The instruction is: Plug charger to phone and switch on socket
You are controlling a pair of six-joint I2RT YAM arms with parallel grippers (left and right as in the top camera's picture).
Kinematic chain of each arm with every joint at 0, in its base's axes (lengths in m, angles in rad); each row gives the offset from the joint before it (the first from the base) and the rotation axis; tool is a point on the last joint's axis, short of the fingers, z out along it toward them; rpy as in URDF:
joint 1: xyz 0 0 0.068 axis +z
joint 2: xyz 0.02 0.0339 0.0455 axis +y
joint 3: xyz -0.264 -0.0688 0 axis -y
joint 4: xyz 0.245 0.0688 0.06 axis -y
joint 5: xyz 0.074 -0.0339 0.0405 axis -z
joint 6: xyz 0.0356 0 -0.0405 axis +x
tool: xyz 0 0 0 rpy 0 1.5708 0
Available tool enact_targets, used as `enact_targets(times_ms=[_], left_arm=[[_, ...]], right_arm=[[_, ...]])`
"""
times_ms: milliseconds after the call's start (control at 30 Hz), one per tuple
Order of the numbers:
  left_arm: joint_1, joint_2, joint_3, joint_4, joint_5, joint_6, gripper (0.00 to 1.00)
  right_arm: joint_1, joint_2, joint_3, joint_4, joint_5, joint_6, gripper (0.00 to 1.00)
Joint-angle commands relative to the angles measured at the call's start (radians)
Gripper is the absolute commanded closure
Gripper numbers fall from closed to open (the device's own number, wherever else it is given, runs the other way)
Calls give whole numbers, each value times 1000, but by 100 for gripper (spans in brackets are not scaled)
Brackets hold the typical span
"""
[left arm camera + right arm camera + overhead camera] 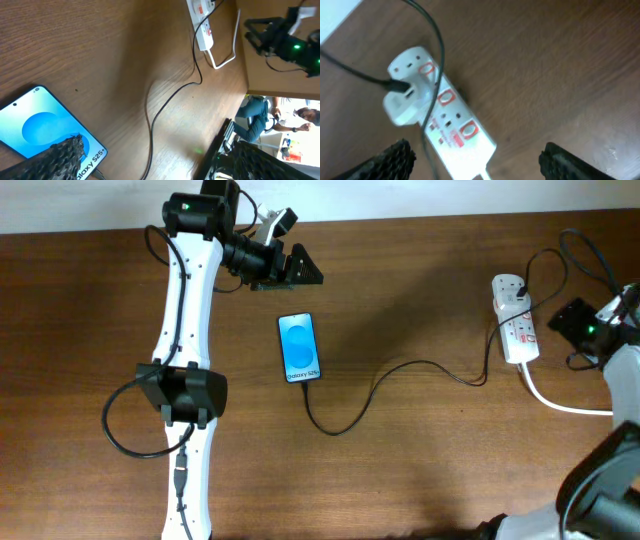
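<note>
The phone (299,347) lies flat mid-table, its blue screen up; it also shows in the left wrist view (45,130). The charger cable (400,370) runs from the phone's lower edge, where its plug tip (101,175) meets the phone, in a loop to the white adapter (402,102) in the socket (516,320). My left gripper (298,268) is open and empty, just beyond the phone's top edge. My right gripper (477,157) is open and empty, hovering to the right of the socket (447,122), not touching it.
The thick white cord (560,402) leaves the socket toward the right edge. The cable (155,115) snakes across the wood between phone and socket (202,27). The table's far edge runs behind the left arm. People and equipment show past the table edge in the left wrist view.
</note>
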Motion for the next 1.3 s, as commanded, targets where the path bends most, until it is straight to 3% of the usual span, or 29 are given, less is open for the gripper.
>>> enact_targets(times_ms=[0, 233, 367, 667, 733, 867, 967, 1267], left_arm=[[-2, -11, 19, 0, 11, 13, 1], [-2, -11, 19, 0, 11, 1, 1], [-2, -11, 19, 0, 11, 1, 1], [-2, -11, 19, 2, 11, -75, 1], [-2, -11, 19, 3, 11, -75, 1], [-2, -11, 19, 4, 11, -75, 1], [-2, -11, 19, 4, 11, -75, 1], [-2, -11, 19, 8, 11, -74, 1]], right_arm=[[-3, 77, 11, 53, 17, -10, 16], [-3, 229, 11, 245, 36, 21, 16], [-3, 298, 11, 303, -87, 82, 21], [-2, 347, 43, 267, -183, 283, 29], [-1, 347, 79, 238, -183, 245, 29], [48, 347, 131, 228, -93, 22, 29], [76, 357, 131, 231, -47, -36, 29], [77, 404, 130, 206, -40, -39, 29]])
